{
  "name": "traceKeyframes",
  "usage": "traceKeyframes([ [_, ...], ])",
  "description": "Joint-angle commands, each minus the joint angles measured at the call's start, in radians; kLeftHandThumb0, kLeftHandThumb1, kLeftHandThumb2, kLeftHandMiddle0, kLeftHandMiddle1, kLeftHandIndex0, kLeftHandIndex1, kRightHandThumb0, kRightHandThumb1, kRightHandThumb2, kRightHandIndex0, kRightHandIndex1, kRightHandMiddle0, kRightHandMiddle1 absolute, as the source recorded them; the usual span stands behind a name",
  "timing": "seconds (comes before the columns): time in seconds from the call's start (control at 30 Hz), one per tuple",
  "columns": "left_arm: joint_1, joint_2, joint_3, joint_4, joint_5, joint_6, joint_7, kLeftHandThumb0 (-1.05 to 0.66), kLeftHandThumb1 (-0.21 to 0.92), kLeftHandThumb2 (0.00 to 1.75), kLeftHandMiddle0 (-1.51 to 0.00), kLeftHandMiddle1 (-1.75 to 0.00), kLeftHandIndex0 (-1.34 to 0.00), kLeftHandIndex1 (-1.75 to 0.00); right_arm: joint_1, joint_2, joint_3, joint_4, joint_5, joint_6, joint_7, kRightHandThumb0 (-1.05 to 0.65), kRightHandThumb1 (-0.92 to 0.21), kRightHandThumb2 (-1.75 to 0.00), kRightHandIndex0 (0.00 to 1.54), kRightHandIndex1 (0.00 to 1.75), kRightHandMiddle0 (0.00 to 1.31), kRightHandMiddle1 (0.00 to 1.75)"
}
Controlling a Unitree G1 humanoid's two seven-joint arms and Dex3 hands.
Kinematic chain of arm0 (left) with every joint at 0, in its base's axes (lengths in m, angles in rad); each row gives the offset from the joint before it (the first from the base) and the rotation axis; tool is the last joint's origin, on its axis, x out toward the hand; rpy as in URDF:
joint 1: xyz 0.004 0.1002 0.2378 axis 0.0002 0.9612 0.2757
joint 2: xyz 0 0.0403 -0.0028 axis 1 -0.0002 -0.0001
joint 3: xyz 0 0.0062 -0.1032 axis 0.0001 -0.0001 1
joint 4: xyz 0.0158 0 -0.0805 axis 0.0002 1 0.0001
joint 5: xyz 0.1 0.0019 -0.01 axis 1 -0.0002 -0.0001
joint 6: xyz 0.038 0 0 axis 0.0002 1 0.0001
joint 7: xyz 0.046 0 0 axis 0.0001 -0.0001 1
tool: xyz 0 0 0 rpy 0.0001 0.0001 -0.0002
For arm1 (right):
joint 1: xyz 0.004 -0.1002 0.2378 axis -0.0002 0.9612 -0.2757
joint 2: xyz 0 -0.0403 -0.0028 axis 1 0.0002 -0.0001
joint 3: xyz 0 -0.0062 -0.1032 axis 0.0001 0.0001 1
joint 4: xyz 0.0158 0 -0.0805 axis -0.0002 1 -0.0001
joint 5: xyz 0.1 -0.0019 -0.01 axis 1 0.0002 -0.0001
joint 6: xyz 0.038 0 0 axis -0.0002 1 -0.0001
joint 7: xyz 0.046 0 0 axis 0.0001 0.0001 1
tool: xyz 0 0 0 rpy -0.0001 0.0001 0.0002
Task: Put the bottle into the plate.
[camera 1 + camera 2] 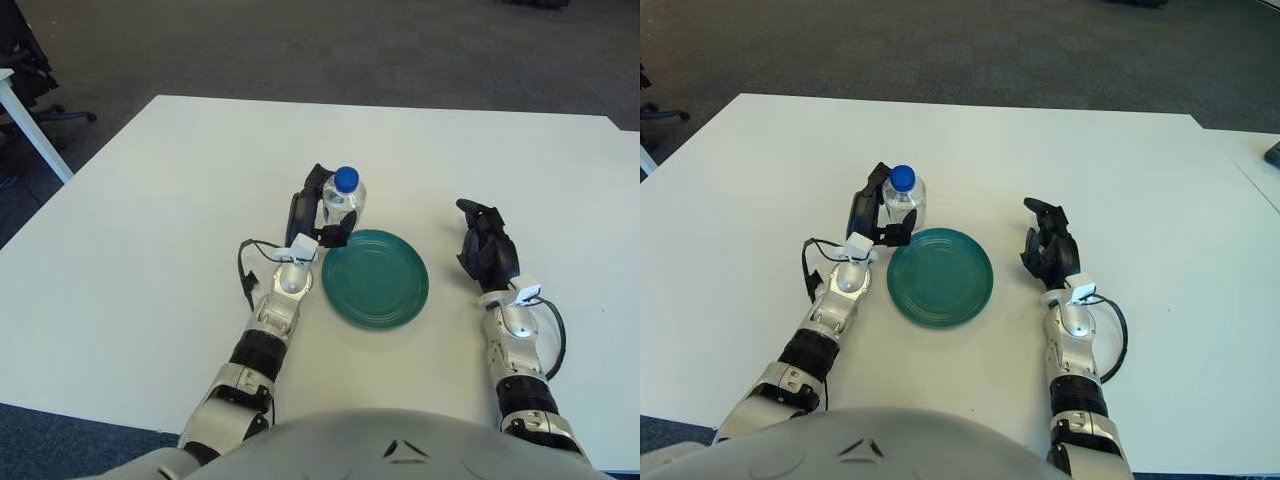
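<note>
The green plate (376,279) lies flat on the white desk (150,230), its face bare. The bottle (343,199), gripped by the left hand (316,212), is held up off the desk just beyond the plate's far-left rim. The right hand (486,250) shows right of the plate, with open desk between.

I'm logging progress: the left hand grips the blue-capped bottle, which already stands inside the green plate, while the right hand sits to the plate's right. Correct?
Not quite. The bottle is not in the plate yet; the left hand holds it just beyond the plate's far-left rim, as the left eye view shows. The rest stands: blue cap, and the right hand to the plate's right.
</note>
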Motion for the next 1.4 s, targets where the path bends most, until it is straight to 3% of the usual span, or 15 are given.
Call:
traceKeyframes([
  [0.0, 0.013, 0.013, -0.017, -0.071, 0.017, 0.017, -0.029, -0.04, 0.33, 1.23, -1.25, -1.75, -0.99, -1.75, 0.077, 0.031, 0.006, 0.152, 0.0, 0.002, 0.007, -0.76, -0.92, -0.77, 0.45, 0.11, 0.0, 0.97],
  [0.37, 0.026, 0.035, -0.027, -0.113, 0.016, 0.015, -0.08, -0.04, 0.34, 1.21, -1.24, -1.75, -0.97, -1.75, 0.056, 0.027, 0.006, 0.186, -0.004, -0.021, 0.011, -0.74, -0.92, -0.75, 0.45, 0.12, 0.0, 0.96],
  [0.9, 0.086, 0.044, -0.063, -0.176, 0.018, 0.046, -0.131, -0.03, 0.34, 1.22, -1.23, -1.75, -0.97, -1.75, 0.043, 0.038, 0.016, 0.196, -0.014, 0.013, -0.024, -0.71, -0.92, -0.73, 0.48, 0.14, 0.0, 0.94],
  [1.37, 0.186, 0.038, -0.112, -0.287, 0.013, 0.195, -0.215, -0.04, 0.33, 1.23, -1.23, -1.75, -0.97, -1.75, 0.067, 0.059, 0.035, 0.138, -0.009, 0.047, -0.043, -0.7, -0.92, -0.68, 0.45, 0.14, 0.0, 0.88],
])
